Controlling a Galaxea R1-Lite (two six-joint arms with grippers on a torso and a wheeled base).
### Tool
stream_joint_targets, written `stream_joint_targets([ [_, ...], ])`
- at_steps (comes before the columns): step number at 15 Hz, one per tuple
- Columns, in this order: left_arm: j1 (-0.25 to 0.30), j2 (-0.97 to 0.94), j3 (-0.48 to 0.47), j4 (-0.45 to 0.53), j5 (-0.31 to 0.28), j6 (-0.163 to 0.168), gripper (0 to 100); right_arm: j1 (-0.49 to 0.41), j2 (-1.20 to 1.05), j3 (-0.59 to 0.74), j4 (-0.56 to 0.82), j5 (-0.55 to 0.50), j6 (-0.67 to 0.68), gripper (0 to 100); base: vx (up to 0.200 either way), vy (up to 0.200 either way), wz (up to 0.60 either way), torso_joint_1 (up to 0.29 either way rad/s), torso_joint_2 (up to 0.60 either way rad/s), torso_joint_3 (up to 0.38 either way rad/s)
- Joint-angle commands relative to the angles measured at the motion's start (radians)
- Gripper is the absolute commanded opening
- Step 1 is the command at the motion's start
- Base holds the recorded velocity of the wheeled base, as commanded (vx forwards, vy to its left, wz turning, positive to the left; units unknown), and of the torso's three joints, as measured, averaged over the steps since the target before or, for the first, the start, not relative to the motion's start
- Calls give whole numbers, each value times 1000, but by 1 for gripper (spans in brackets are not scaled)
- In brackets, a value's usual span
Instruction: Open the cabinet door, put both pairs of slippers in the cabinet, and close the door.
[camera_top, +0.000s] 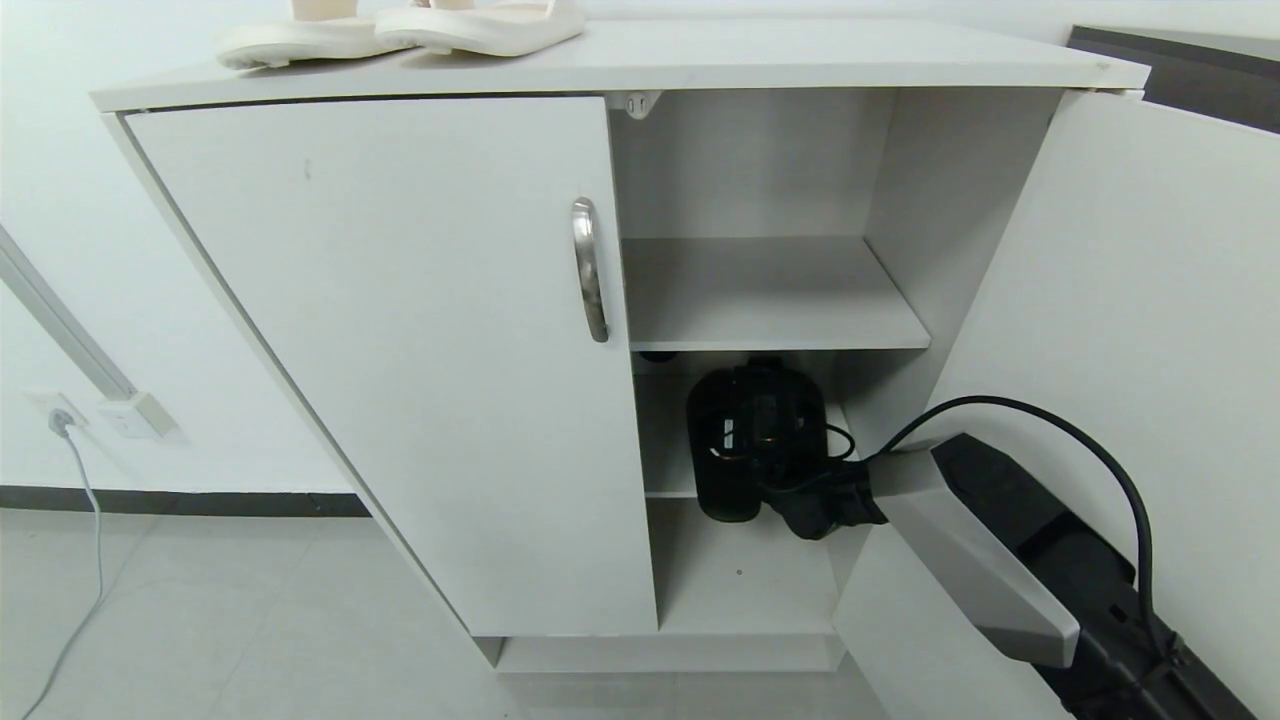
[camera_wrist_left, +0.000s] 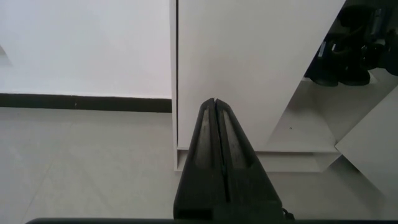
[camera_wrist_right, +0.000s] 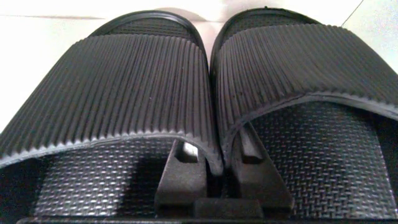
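The white cabinet (camera_top: 700, 62) has its left door (camera_top: 400, 360) closed and its right door (camera_top: 1130, 330) swung open. A pair of white slippers (camera_top: 400, 30) lies on the cabinet's top at the left. My right gripper (camera_top: 775, 480) is inside the cabinet under the upper shelf (camera_top: 770, 300), shut on the pair of black slippers (camera_top: 755, 425). In the right wrist view its fingers (camera_wrist_right: 181, 177) pinch the inner edges of the black slippers (camera_wrist_right: 143, 93) under the ribbed straps. My left gripper (camera_wrist_left: 215, 107) is shut and empty, low in front of the closed door (camera_wrist_left: 249, 56).
A metal handle (camera_top: 590, 270) runs down the closed door's right edge. A wall socket with a grey cable (camera_top: 62, 422) is at the left above the floor. The open door stands close beside my right arm. Dark furniture (camera_top: 1180, 60) stands behind the cabinet at the right.
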Motion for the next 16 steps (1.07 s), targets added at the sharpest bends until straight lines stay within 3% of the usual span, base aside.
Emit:
stream_joint_targets([
  [1,0,2,0,1,1,-1,0,0,6,0,-1,0,0,0,0,0,0,0,0,0],
  [2,0,2,0,-1,1,-1,0,0,6,0,-1,0,0,100,0,0,0,0,0,0],
  [7,0,2,0,-1,1,-1,0,13,-36,17,-3,-11,-2,100,0,0,0,0,0,0],
  [16,0,2,0,-1,1,-1,0,51,-164,316,-122,-22,-2,100,0,0,0,0,0,0],
])
